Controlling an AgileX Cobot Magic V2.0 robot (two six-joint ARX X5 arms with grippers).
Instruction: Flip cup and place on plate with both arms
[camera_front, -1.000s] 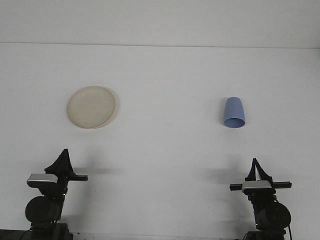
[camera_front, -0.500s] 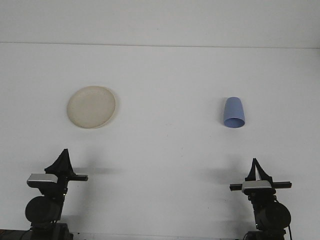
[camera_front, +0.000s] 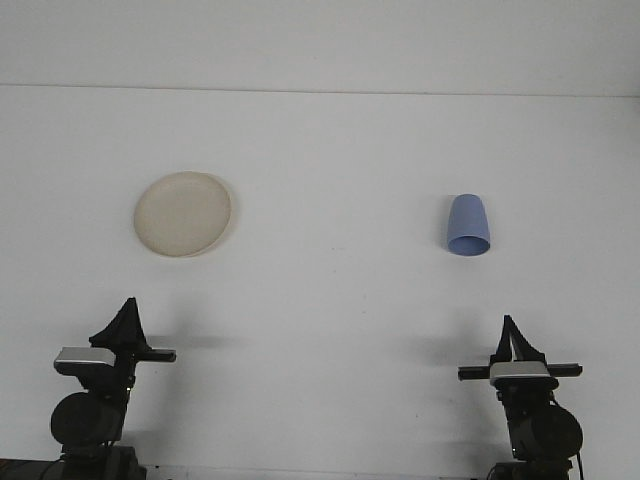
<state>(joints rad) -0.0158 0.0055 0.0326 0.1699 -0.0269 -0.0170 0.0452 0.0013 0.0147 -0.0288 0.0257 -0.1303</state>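
Observation:
A round cream plate (camera_front: 183, 213) lies flat on the white table, left of centre. A blue cup (camera_front: 468, 225) rests on the right side, its narrow base pointing away and its wide mouth end toward me. My left gripper (camera_front: 127, 305) sits low at the near left edge, well short of the plate, shut with nothing in it. At the near right, my right gripper (camera_front: 511, 323) is also shut and empty, well below the cup.
The white table (camera_front: 330, 300) runs back to a pale wall. The two arms' wrists show at the bottom corners of the view.

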